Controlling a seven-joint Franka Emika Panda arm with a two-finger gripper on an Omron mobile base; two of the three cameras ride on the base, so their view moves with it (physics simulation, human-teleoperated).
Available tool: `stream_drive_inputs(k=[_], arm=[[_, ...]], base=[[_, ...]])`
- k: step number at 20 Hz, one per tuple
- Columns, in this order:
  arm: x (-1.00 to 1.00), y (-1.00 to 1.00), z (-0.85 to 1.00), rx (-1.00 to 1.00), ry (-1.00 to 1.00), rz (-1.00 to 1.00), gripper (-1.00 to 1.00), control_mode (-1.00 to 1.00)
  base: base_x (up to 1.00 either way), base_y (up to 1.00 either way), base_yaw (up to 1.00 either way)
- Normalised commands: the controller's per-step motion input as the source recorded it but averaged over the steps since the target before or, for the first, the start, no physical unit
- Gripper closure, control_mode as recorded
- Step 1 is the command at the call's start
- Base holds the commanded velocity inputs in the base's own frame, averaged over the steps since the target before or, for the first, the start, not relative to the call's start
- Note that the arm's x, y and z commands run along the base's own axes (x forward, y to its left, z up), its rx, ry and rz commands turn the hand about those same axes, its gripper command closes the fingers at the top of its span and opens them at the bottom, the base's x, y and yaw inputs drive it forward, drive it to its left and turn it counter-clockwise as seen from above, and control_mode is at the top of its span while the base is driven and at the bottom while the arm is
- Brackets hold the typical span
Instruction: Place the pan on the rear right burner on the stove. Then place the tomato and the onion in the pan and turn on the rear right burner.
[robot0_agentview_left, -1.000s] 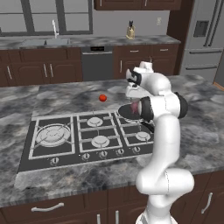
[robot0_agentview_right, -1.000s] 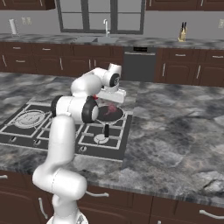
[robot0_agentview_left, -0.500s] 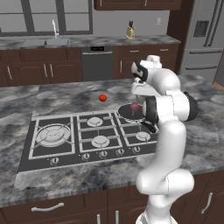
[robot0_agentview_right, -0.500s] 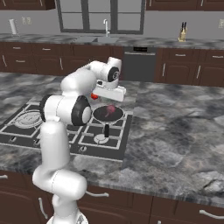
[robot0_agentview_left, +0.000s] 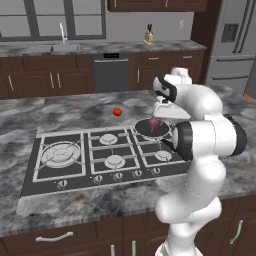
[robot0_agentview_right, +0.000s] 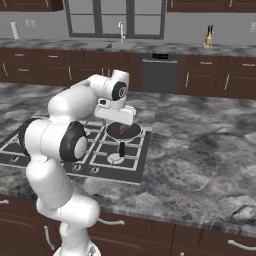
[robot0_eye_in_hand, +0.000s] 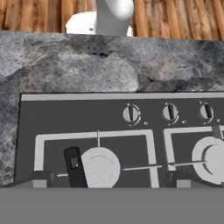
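Pan (robot0_agentview_left: 152, 129) sits on rear right burner of stove (robot0_agentview_left: 60, 177), onion (robot0_agentview_left: 154, 123) inside it. Tomato (robot0_agentview_left: 117, 112) lies on table (robot0_agentview_left: 75, 107) behind stove. Tool (robot0_agentview_right: 120, 118) above pan, jaws apart, empty.

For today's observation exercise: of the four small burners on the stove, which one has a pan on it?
The rear right burner: it alone carries the pan, with the maroon onion inside. The other three small burners show bare silvery caps.
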Motion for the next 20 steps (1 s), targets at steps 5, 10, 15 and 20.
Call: stream_drive_inputs(k=[5, 10, 15, 20], arm=[[-0.97, 0.57, 0.04, -0.06, -0.02, 0.04, -1.0, -1.0], [-1.0, 0.03, 0.19, 0.0, -0.05, 0.01, -1.0, -1.0], [-0.93, 0.01, 0.38, -0.01, 0.04, 0.0, -1.0, -1.0], [-0.57, 0.24, 0.05, -0.11, 0.27, 0.0, -1.0, -1.0]], base=[[0.0, 0.0, 0.0], [0.0, 0.0, 0.0], [0.0, 0.0, 0.0], [0.0, 0.0, 0.0]])
